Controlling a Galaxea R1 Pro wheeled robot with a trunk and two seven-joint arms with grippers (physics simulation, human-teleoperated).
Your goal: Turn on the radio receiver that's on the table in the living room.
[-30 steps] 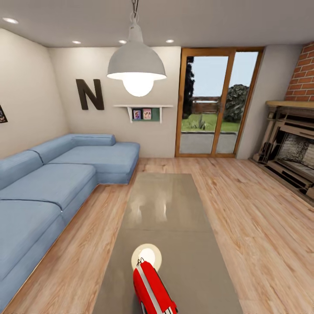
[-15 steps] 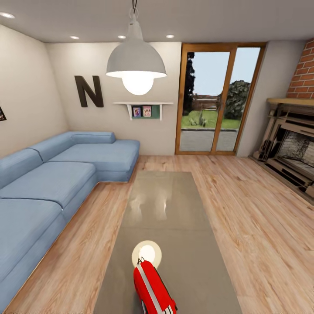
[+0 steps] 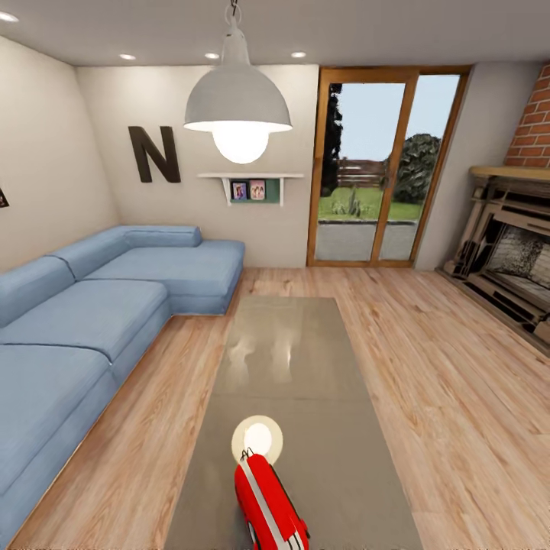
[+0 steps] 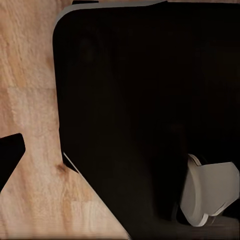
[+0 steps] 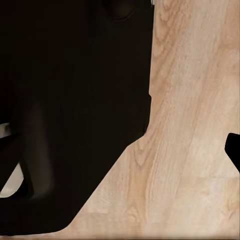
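Radio receiver point(image 3: 269, 504) seen at near end of bench point(image 3: 290, 367), beside white lamp reflection. Approach to be finished before reach. End effector state cannot be told.

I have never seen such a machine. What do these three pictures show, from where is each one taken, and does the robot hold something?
This is a simulated wheeled robot with two arms. The big picture comes from its head camera, looking into a living room. A red radio receiver lies on the long low table, next to the round white reflection of the hanging lamp; a blue sofa stands beside it. The two other pictures come from cameras near each gripper: they show dark robot parts above the wood floor. Nothing held is visible.
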